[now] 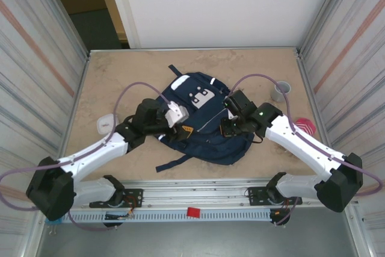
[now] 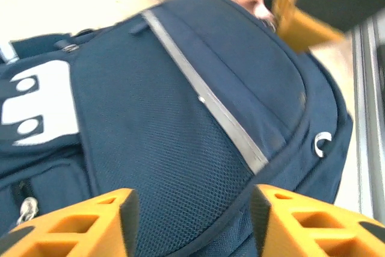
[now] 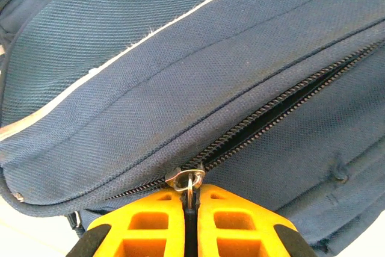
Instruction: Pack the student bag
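On the left of the table (image 1: pixel 120 73) lies one small white object (image 1: pixel 103 123), just beside the left arm (image 1: pixel 96 151). That arm reaches in to the left edge of the one student bag (image 1: pixel 204 133), which lies flat at the table's middle between the two arms, its white patches toward the far side. The left gripper (image 2: pixel 192 226) hangs over the bag's mesh front with its two orange fingers (image 2: pixel 90 224) well apart and nothing between them. One pale stripe (image 2: pixel 204 106) runs across the fabric ahead of it.

On the bag's right side, the right gripper (image 3: pixel 190 200) has its two fingers pressed together on the ring of one metal zip pull (image 3: pixel 186 179). The zip (image 3: pixel 271 112) beyond the pull gapes open. Right of the right arm (image 1: pixel 301 142) stand one grey cup (image 1: pixel 280 91) and, nearer, one pink object (image 1: pixel 305 127), apart from each other and from the bag.
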{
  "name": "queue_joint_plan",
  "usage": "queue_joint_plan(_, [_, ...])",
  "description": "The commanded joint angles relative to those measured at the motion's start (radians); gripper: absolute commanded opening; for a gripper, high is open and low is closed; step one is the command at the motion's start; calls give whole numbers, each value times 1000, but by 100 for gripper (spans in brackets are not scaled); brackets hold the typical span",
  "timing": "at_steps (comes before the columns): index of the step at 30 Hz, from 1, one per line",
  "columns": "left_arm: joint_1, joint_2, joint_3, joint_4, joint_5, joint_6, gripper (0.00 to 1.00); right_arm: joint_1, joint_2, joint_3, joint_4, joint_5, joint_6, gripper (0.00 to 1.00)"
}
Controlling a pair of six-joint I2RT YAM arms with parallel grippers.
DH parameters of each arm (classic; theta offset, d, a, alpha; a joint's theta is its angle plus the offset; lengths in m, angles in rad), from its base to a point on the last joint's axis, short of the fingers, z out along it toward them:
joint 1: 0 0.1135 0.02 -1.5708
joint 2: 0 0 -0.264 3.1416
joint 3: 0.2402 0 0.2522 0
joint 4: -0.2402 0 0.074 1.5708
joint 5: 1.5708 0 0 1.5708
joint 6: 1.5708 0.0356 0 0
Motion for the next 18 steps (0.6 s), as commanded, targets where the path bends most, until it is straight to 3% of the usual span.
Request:
queue_joint_plan(1, [3, -95, 25, -97, -147, -433, 61, 17, 3, -4, 42, 6, 18, 0])
queue_joint_plan(4, [4, -148, 30, -256, -298, -786, 68, 33, 5, -14, 64, -2, 25, 0])
queue_joint_plan(7, [3, -170, -2, -319, -300, -1047, 72, 56, 11, -14, 77, -1, 32, 0])
queue_joint_plan(10, [3, -170, -70, -275, -273, -1254, 74, 77, 18, -15, 91, 3, 39, 0])
queue_joint_plan(13, [3, -149, -111, -224, -274, -1321, 73, 106, 31, -21, 117, 1, 56, 0])
queue_joint_plan(18, [15, -124, -99, -172, -305, -1294, 64, 184, 63, -15, 150, 20, 100, 0])
